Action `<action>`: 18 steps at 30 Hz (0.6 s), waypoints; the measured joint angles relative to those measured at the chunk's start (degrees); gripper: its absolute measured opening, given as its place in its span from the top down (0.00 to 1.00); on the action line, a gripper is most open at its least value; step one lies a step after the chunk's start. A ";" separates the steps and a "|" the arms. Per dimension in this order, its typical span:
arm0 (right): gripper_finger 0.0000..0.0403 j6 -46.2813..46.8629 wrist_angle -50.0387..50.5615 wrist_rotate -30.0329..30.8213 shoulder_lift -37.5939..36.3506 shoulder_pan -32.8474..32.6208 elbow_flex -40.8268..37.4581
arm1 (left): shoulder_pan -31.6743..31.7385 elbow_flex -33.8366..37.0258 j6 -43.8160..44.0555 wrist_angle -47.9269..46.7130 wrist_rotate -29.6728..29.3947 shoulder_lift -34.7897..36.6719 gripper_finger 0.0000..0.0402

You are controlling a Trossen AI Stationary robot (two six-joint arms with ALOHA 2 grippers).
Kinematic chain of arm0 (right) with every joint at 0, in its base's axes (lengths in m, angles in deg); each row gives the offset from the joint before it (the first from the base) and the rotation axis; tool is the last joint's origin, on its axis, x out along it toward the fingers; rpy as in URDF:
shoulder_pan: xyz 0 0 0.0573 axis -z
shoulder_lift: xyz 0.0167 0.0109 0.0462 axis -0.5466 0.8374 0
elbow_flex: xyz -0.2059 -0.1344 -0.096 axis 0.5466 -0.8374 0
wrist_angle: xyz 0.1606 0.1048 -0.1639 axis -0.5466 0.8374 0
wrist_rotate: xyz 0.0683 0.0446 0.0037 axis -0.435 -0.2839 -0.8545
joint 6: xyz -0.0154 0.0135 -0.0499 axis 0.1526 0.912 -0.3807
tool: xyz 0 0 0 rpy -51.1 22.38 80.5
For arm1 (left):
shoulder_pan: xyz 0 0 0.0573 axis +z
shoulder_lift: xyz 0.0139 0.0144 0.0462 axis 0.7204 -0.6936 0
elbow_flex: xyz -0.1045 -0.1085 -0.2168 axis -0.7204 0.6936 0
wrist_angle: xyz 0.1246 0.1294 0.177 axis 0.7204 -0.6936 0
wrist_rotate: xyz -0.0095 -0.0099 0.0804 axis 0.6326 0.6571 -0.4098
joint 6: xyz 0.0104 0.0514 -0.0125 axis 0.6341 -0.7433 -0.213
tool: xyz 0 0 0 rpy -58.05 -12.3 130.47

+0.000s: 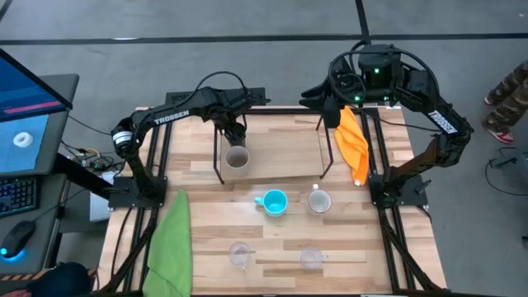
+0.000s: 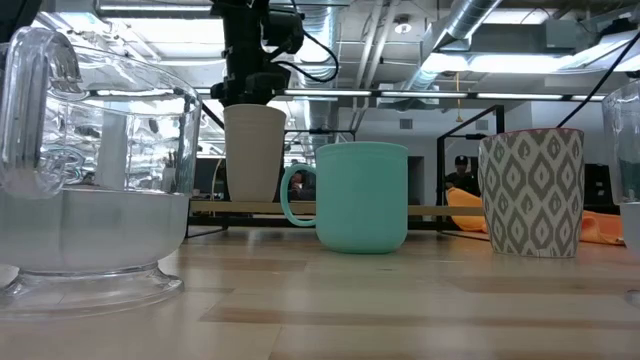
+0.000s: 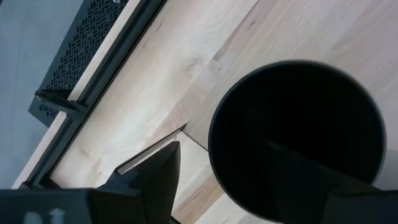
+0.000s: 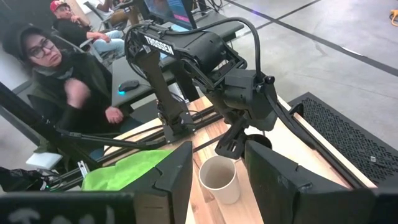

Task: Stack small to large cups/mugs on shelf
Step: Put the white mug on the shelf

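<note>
On the light-wood shelf (image 1: 280, 153) a grey-beige cup (image 1: 237, 158) stands upright. It also shows in the low view (image 2: 253, 150). Just beyond it is a black cup (image 3: 292, 106), seen from above, also in the right wrist view (image 4: 262, 142). My left gripper (image 1: 233, 132) is open over the black cup, pointing down, one finger inside it and one outside. My right gripper (image 4: 217, 149) is open and empty at the shelf's far right end. On the table nearer me stand a blue mug (image 1: 273, 201), a white patterned mug (image 1: 318, 200) and two clear glasses (image 1: 239, 254) (image 1: 311, 257). My left gripper stands astride the black cup's rim (image 3: 214, 155) from above. Its outer finger (image 3: 158, 171) is apart from the wall. Whether the inner finger (image 3: 305, 168) touches the cup I cannot tell.
An orange cloth (image 1: 353, 144) lies on the table by the shelf's right end. A green cloth (image 1: 171, 243) lies along the table's left side. A seated person (image 4: 56, 68) is beyond the table's left edge, by a desk with a monitor (image 1: 25, 107).
</note>
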 joint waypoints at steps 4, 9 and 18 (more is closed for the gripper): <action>0.58 0.00 0.00 -0.02 0.02 0.01 0.00 | 0.00 0.00 0.44 0.14 1.29 0.66 0.46; 0.58 0.02 0.00 -0.02 0.02 0.00 0.00 | 0.00 -0.02 1.38 0.69 1.16 2.79 0.46; 0.58 0.02 0.00 -0.02 0.02 0.01 0.00 | 0.00 -0.02 2.78 0.81 1.57 6.74 0.46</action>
